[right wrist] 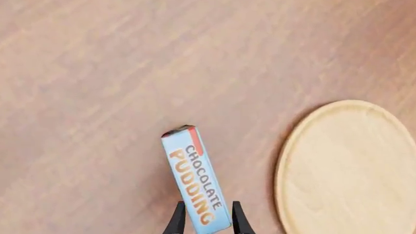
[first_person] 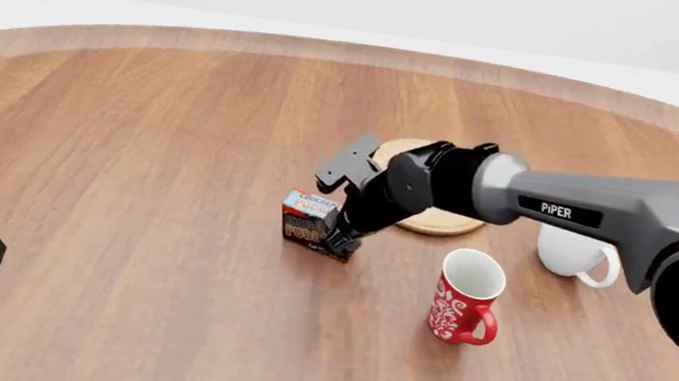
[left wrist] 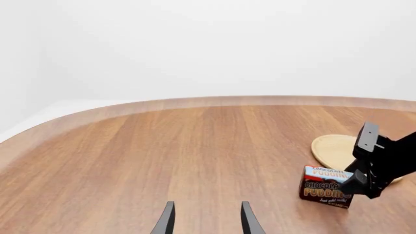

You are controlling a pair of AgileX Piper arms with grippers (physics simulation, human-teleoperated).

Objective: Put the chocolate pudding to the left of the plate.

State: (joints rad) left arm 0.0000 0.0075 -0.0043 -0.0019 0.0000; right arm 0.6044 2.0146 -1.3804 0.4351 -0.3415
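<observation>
Front view: the right gripper (first_person: 341, 238) clamps one end of the small dark brown chocolate pudding box (first_person: 307, 221), which sits on the brown wooden table (first_person: 122, 142) at about 8 o'clock from the flat round light wooden plate (first_person: 447, 224), near its rim. That position already appears to satisfy the task, so the step in hand is probably release: check that the box base is flat on the table, part the fingers without dragging it, and retract straight upward. Count: one pudding box, one plate, one red patterned mug (first_person: 466, 297) at 5 o'clock from the plate, one white mug (first_person: 571, 255) at 3 o'clock.

Left wrist view: the left gripper (left wrist: 206, 219) is spread apart and holds nothing, well apart from the box. One box and one plate are visible.

Right wrist view: both fingertips (right wrist: 177, 220) press the broad faces of the box, its light blue top facing the camera. The plate lies beside it, not touching.
</observation>
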